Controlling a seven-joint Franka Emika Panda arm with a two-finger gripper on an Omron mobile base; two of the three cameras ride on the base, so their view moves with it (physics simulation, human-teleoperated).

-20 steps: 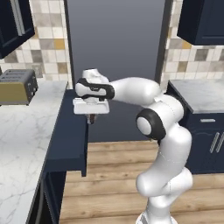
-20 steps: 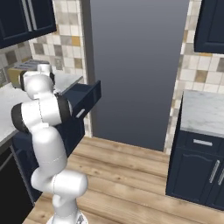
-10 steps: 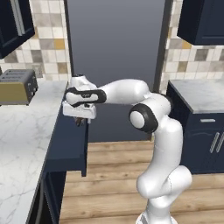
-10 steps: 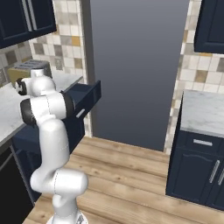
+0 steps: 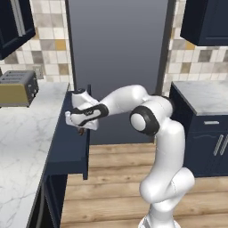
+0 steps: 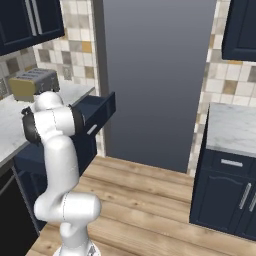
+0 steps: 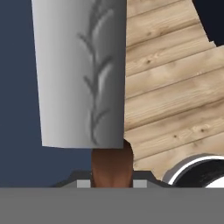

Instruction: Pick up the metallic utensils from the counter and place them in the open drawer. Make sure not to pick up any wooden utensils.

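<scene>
1. The marble tabletop ran along the left, with a toaster on it.
2. The open drawer jutted out beside it.
3. The claw hung over the drawer, pinching a metallic utensil by its brown handle, grey blade foremost.

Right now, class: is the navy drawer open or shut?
Open. The open drawer juts out from the counter edge, its front panel well clear of the base, with the pincer over it.
</scene>
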